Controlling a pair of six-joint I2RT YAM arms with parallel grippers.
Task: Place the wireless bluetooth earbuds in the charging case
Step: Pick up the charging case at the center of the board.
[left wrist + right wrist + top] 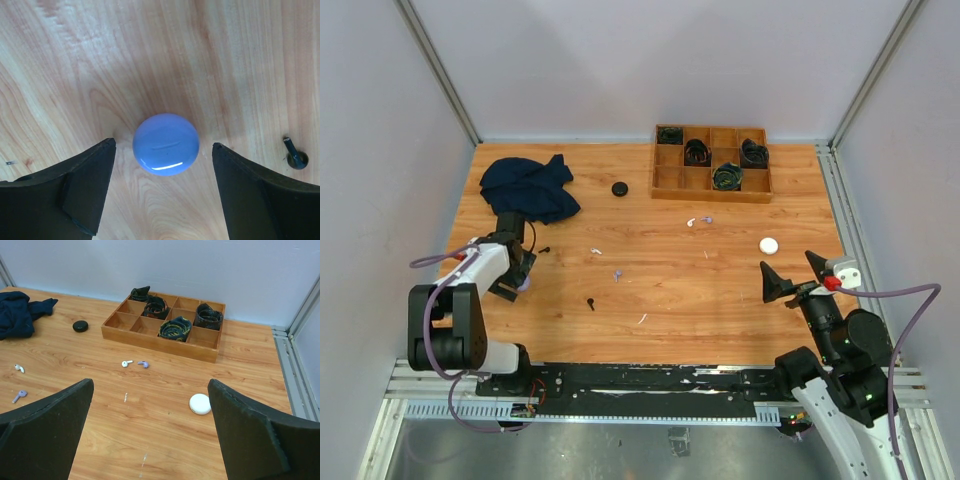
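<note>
Left gripper point(164, 146) hanging open, jaws straddling pale-blue round case point(165, 144) on table point(75, 60), not touching it; black earbud point(296, 156) lying nearby. Right gripper point(151, 384) hovering open. Beyond it lying white case point(200, 403), then white earbud point(127, 363) beside purple earbud point(143, 363); farthest, divided tray point(160, 342) holding rolled-up neckties point(175, 329).

A light-brown wood-grain table point(720, 300) is carrying everything. A crumpled dark navy cloth point(528, 187) is lying near its far left corner. A shallow wooden nine-compartment tray point(710, 196) is sitting along the far edge toward the right corner, and a black round case point(619, 188) is resting between them. A white round case point(768, 244) is lying near the right edge. A glossy pale blue-purple round case point(166, 144) is sitting near the left edge, a tiny black stemmed earbud point(296, 155) near it. Toward the middle, a white stemmed earbud point(127, 363) and a pale purple stemmed earbud point(143, 363) are lying just beside each other.
</note>
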